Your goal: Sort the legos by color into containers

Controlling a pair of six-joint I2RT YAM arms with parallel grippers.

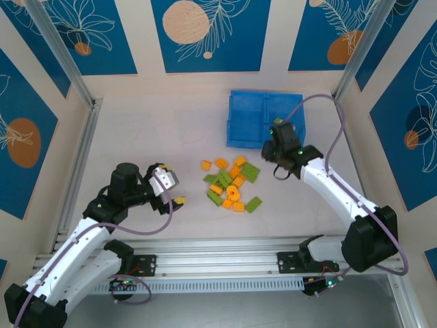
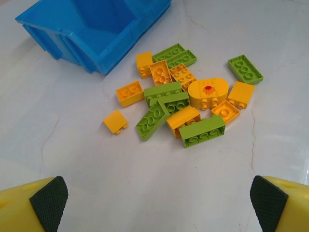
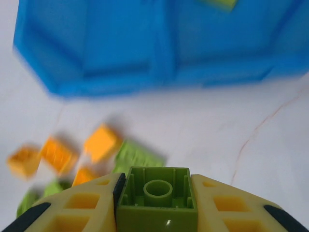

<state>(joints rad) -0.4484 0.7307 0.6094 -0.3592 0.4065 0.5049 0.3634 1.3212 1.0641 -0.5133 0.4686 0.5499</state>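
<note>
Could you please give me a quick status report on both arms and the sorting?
Left gripper open, hovering short of the brick pile. Right gripper shut on a lime green brick, facing the blue tray. Nothing between them.

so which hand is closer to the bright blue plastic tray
Right. The right hand sits at the near edge of the bright blue plastic tray; the left hand is short of the orange-and-green brick pile.

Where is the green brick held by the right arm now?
In the right wrist view, the green brick is clamped in the right pincer at bottom centre, short of the blue tray.
</note>
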